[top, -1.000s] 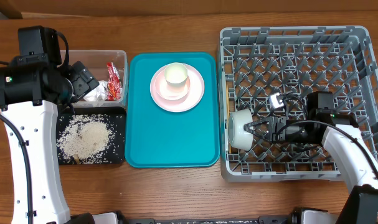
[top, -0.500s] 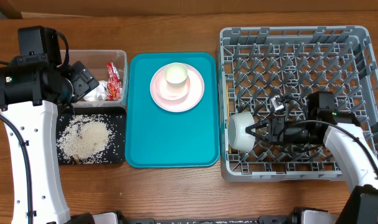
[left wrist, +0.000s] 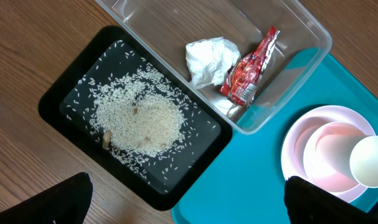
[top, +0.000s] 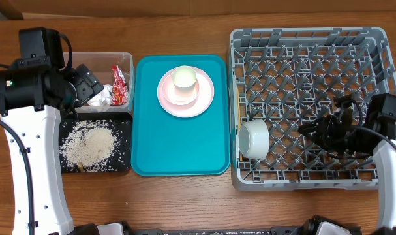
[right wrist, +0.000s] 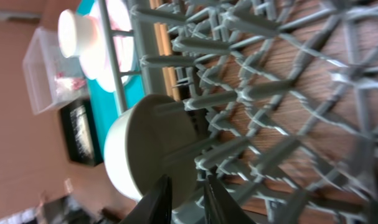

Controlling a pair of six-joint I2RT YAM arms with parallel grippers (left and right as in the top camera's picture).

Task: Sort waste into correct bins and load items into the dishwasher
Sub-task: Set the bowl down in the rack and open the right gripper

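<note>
A white bowl (top: 254,138) (right wrist: 145,149) stands on its side among the pegs at the front left of the grey dishwasher rack (top: 302,179). My right gripper (top: 307,130) (right wrist: 189,180) is above the rack to the bowl's right, apart from it, open by a narrow gap and empty. On the teal tray (top: 178,143) a plate (top: 205,98) carries a pink bowl (top: 178,98) and a cup (top: 184,78). The clear tub (top: 100,59) holds the red wrapper (left wrist: 251,65) and the tissue (left wrist: 207,59). Rice (left wrist: 139,118) lies in the black tray (left wrist: 58,93). My left gripper (left wrist: 189,211) hangs wide open above them.
The rack's upright pegs (right wrist: 288,93) are below the right gripper. The left arm's white link (top: 38,170) runs along the table's left side beside the black tray. Bare wooden table (top: 184,196) lies in front of the teal tray.
The right gripper has let go of the white bowl and drawn back to the right above the rack. The bowl stays on its side. The left arm has not moved.
</note>
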